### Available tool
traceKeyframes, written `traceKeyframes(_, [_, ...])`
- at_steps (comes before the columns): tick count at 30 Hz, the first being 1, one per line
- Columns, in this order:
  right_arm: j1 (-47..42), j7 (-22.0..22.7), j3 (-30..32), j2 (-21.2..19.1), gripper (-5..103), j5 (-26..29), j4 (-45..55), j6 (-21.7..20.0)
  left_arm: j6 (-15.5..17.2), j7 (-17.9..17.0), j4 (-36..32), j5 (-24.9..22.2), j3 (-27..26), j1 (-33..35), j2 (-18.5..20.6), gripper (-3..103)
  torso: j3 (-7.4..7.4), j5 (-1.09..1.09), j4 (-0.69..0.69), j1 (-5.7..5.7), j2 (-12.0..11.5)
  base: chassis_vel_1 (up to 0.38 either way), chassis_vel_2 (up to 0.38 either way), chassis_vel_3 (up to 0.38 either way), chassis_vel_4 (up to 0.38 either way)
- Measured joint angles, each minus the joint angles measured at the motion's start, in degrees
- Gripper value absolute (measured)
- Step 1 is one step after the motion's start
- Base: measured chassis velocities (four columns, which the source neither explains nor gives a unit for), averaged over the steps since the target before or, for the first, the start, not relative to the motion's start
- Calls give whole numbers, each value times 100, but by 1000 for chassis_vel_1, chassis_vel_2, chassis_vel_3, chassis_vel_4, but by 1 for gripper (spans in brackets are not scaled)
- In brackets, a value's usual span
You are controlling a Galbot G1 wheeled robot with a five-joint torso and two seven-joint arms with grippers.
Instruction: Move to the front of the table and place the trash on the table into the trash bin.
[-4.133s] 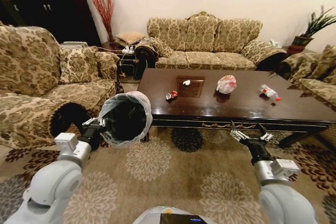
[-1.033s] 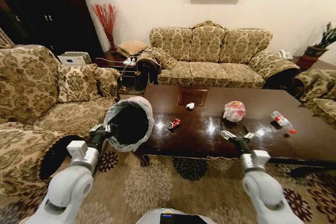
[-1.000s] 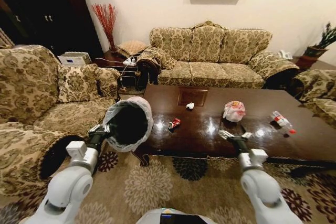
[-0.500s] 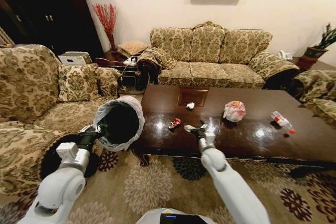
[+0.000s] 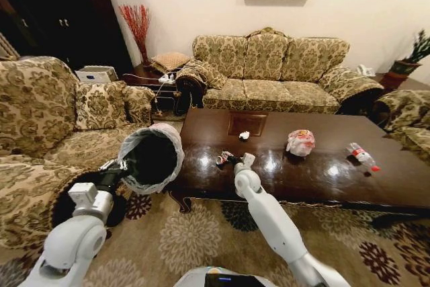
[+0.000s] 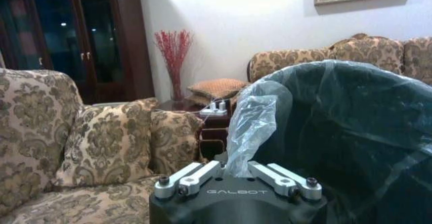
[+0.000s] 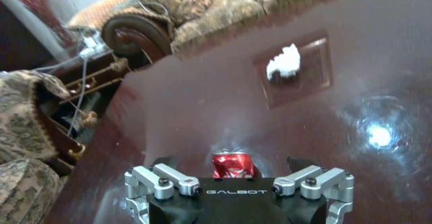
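Nearest the robot, the left arm is bent upward at the left of the head view, and the left gripper [image 5: 111,166] carries the trash bin [image 5: 149,158] tilted so its dark mouth faces the camera, off the table's near left corner and above the carpet. The left wrist view adds what the head view cannot: the fingers [image 6: 196,176] are closed on a twisted fold of the translucent liner [image 6: 250,128] at the bin's rim, with the bin's dark wall [image 6: 351,138] just behind them.

The right arm stretches forward and leftward over the near edge of the table [image 5: 316,173], and the right gripper [image 5: 232,160] sits low at the crushed red-and-silver can [image 5: 220,159]. In the right wrist view the jaws stand apart with the can [image 7: 232,164] between them on the glossy wood; whether they touch it cannot be told.

Farther along the table, the white paper ball [image 5: 243,135] lies on a square inlay, also seen beyond the can in the right wrist view [image 7: 284,62]. To the right sit the pink-white plastic bag bundle [image 5: 299,142] and, near the far right edge, the clear red-capped bottle [image 5: 360,154] on its side, well apart from each other.
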Motion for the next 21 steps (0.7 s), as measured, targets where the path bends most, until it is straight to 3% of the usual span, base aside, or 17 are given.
traceKeyframes(14, [811, -108, -42, 302, 102, 232, -1314, -346, -2, 7, 103, 21, 143, -146, -19, 1, -4, 0, 1, -1, -7, 0, 0, 0, 0])
traceKeyframes(16, [895, -109, -83, 342, 93, 271, -1407, -442, -5, 8, 105, 15, 140, -167, -19, 1, -4, -1, 0, -2, -8, 0, 0, 0, 0])
traceKeyframes(18, [905, -109, -95, 347, 93, 283, -1419, -460, -6, 9, 106, 13, 138, -172, -19, 1, -4, -1, 0, -2, -8, 0, 0, 0, 0])
traceKeyframes(20, [930, -114, -149, 386, 83, 305, -1504, -513, -13, 13, 114, 9, 137, -194, -27, 1, -6, -1, 0, -4, -8, 0, 0, 0, 0])
traceKeyframes(21, [933, -133, -176, 432, 71, 285, -1594, -518, -15, 13, 115, 3, 143, -214, -36, 1, -6, 0, 1, -4, -9, 0, 0, 0, 0])
